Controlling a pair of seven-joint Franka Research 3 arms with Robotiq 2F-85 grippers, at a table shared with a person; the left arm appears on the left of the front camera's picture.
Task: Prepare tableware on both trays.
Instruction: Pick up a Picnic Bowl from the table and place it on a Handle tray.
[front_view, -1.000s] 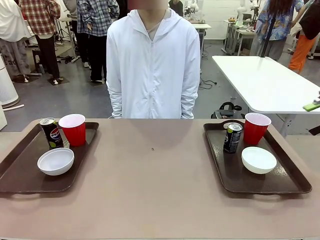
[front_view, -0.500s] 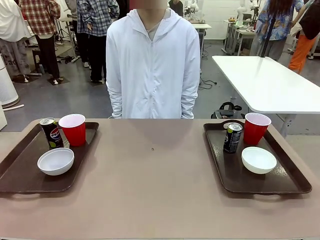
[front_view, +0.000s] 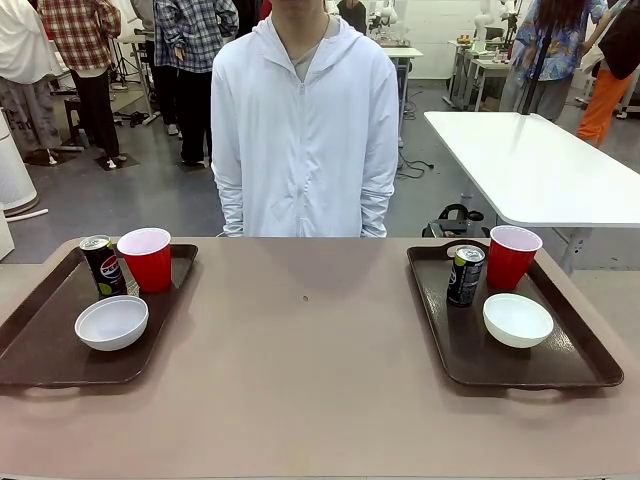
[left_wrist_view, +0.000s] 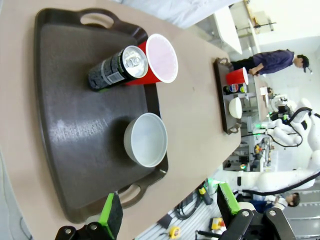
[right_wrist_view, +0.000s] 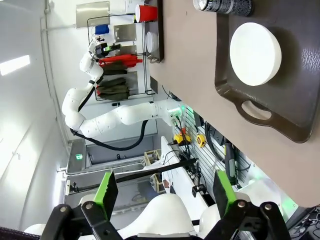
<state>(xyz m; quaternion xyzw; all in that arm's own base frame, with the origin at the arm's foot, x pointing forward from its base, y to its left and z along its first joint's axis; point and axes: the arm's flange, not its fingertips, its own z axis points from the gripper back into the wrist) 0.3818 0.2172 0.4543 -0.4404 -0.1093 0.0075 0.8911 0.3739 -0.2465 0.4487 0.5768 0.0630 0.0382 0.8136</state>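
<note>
Apparently glossy, both round bowls sit on brown trays.

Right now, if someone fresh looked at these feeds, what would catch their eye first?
Two matching sets: the left tray holds a red cup, can and white bowl; the right tray holds another cup, can and bowl. A person in white stands at the far edge, centred.

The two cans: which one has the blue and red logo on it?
The can on the left tray, standing left of its red cup: this left can shows a blue and red logo. The right can carries green markings.
</note>
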